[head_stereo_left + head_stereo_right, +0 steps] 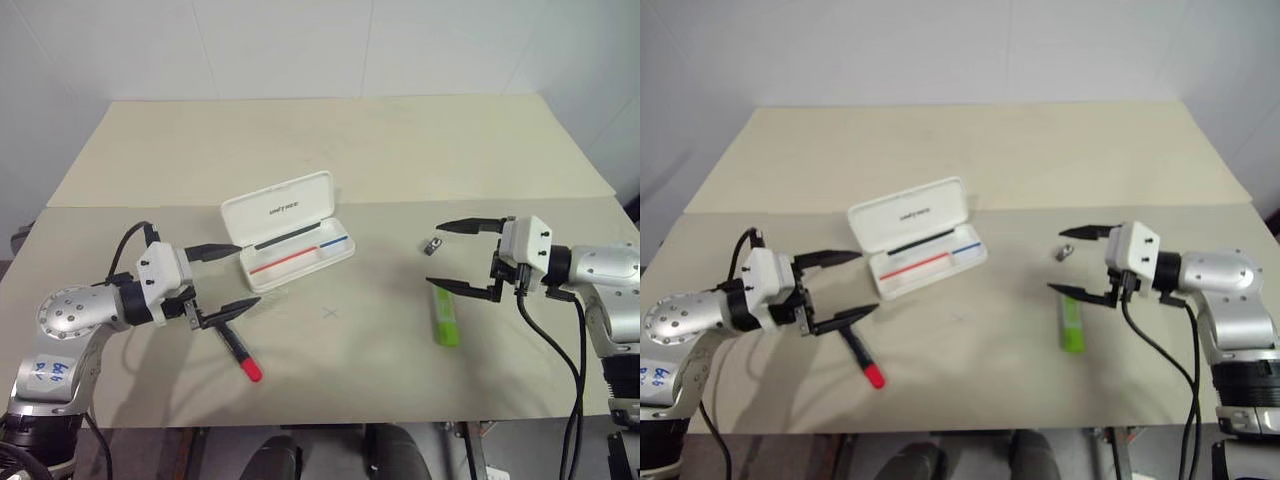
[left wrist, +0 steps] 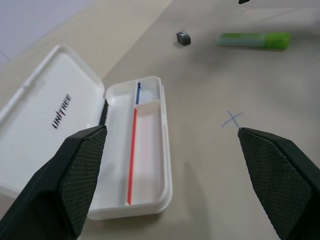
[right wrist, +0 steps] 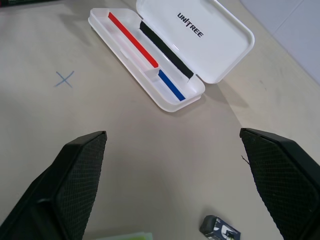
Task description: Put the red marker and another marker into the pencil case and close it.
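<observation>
White pencil case (image 1: 290, 232), lid up.

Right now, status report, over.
Both grippers, left and right, open, empty. Pencil case open; red marker, green highlighter on table. Nothing blocking.

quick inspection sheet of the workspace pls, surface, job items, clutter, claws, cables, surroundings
surface: beige table made of two boards with a seam across; a small blue cross mark near the middle
job's things: white pencil case open, lid up, red, blue and black lines inside, no marker in it; red marker lying on the table by the left claw; green highlighter lying on the table by the right claw
clutter: small grey-black bit beside the case
grippers: left claw open, holding nothing; right claw open, holding nothing
cables: black cable hanging from the right arm; black cable loop at the left wrist
surroundings: white wall behind the table
</observation>
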You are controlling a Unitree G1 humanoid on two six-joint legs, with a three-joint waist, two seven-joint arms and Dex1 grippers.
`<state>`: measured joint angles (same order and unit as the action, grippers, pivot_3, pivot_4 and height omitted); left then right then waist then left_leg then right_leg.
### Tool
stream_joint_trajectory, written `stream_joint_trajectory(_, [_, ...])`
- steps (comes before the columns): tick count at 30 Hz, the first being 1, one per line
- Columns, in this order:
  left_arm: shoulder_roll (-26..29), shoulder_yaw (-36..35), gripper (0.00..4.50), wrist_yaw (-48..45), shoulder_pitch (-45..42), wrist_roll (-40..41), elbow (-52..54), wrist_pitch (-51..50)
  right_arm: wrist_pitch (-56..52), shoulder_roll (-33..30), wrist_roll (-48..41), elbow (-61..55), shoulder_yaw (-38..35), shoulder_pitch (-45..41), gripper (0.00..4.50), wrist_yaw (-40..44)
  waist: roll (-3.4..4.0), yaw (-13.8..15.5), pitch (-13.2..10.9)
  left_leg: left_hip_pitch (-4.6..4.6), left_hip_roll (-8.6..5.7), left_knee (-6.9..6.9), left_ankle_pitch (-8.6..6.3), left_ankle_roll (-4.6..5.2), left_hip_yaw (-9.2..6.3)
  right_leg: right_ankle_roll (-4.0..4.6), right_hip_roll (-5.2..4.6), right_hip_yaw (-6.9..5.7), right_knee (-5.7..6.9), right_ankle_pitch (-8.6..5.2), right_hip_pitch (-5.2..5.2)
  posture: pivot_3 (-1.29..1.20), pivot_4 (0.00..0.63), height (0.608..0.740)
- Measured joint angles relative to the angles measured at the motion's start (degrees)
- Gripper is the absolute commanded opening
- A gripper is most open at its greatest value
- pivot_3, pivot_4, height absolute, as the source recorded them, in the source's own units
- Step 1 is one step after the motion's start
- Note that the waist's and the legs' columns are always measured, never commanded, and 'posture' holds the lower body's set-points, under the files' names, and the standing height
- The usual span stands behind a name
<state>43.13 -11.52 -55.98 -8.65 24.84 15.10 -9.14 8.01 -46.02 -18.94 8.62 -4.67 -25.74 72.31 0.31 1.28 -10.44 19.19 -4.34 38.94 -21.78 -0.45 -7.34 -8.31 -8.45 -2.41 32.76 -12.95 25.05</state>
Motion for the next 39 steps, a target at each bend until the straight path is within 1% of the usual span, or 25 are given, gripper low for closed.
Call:
stream_joint_trajectory(3, [0.0, 0.21, 4.45, -0.08, -0.21, 0.02, -0.01, -0.26, 0.95, 1.71, 0.5, 0.8, 0.81, -1.2, 4.5, -0.19, 0.0, -0.04, 0.0, -0.01, 0.0, 0.04, 0.0, 0.0, 0.1, 0.01, 0.01, 0.12, 0.11, 0.02, 0.08, 0.0, 0.15, 0.74])
stream_joint_trajectory(6, [-0.29, 0.39, 4.45, -0.01, -0.26, -0.02, -0.01, -0.13, 1.81, 2.07, 0.8, 0.86, 1.39, -1.35, 4.5, -0.4, 0.0, -0.04, 0.0, -0.01, 0.01, 0.04, 0.0, -0.01, 0.14, 0.03, 0.02, 0.16, 0.12, 0.03, 0.12, 0.0, 0.15, 0.74])
stream_joint_trajectory(12, [-2.57, 0.73, 4.45, 3.26, 2.47, -0.03, 2.22, -1.48, 1.54, 3.05, 0.56, -0.1, 1.95, 1.04, 4.5, -0.59, 0.0, 0.02, 0.0, 0.02, 0.01, 0.04, -0.01, 0.02, 0.13, 0.01, 0.03, 0.24, 0.1, 0.05, 0.17, 0.0, 0.15, 0.74])
stream_joint_trajectory(15, [-2.64, 0.09, 4.45, 4.41, 5.76, -0.01, 5.32, -2.17, 0.06, 4.09, -0.21, -2.55, 2.46, 1.24, 4.5, -0.57, 0.0, -0.19, 0.0, 0.01, 0.03, 0.02, -0.02, 0.02, 0.12, -0.01, 0.07, 0.46, 0.16, 0.07, 0.3, 0.0, 0.15, 0.74])
stream_joint_trajectory(18, [-2.59, -2.26, 4.45, 5.77, 8.9, -0.1, 6.71, -2.29, -2.68, 5.73, -1.51, -4.6, 3.48, 0.19, 4.5, -0.69, 0.0, -0.33, 0.0, -0.03, 0.1, 0.05, -0.02, 0.01, 0.14, 0.05, 0.18, 0.6, 0.16, 0.15, 0.32, 0.0, 0.15, 0.74])
stream_joint_trajectory(20, [-2.6, -3.37, 4.45, 7.72, 9.49, -0.44, 6.72, -2.8, -5.36, 7.1, -3.01, -6.05, 3.89, -1.34, 4.5, -1.62, 0.0, -0.26, 0.0, -0.03, 0.1, 0.07, 0.0, -0.02, 0.17, 0.08, 0.24, 0.72, 0.14, 0.29, 0.33, 0.0, 0.15, 0.74])
stream_joint_trajectory(25, [-3.61, -3.86, 4.45, 12.34, 11.52, -1.2, 7.36, -4.67, -10.37, 7.32, -6.76, -12.18, 4.01, -4.87, 4.5, -2.25, -0.01, 0.15, 0.01, -0.03, 0.13, 0.11, 0.0, 0.0, 0.22, 0.04, 0.4, 0.98, 0.08, 0.38, 0.33, 0.0, 0.15, 0.74])
stream_joint_trajectory(29, [-6.71, -1.87, 4.45, 16.67, 12.89, -2.27, 10.36, -6.86, -11.79, 6.98, -7.6, -14.84, 4.06, -4.33, 4.5, -1.77, -0.06, 0.2, 0.03, 0.03, 0.12, 0.11, -0.06, 0.1, 0.28, 0.0, 0.41, 1.03, -0.04, 0.41, 0.35, 0.0, 0.15, 0.74])
stream_joint_trajectory(33, [-8.77, 0.46, 4.45, 19.98, 13.94, -3.37, 13.68, -8.7, -11.49, 6.22, -6.71, -13.27, 4.06, -4.18, 4.5, -1.55, -0.06, 0.07, 0.03, 0.02, 0.13, 0.1, -0.08, 0.13, 0.41, -0.05, 0.44, 1.12, -0.14, 0.44, 0.37, 0.0, 0.15, 0.74])
stream_joint_trajectory(39, [-11.0, 4.19, 4.45, 25.12, 13.52, -7.33, 13.94, -11.34, -10.62, 6.25, -5.79, -12.38, 4.07, -4.43, 4.5, -1.77, -0.06, 0.05, 0.03, -0.02, 0.21, 0.1, -0.07, 0.09, 0.5, -0.03, 0.55, 1.21, -0.11, 0.49, 0.39, 0.0, 0.15, 0.74])
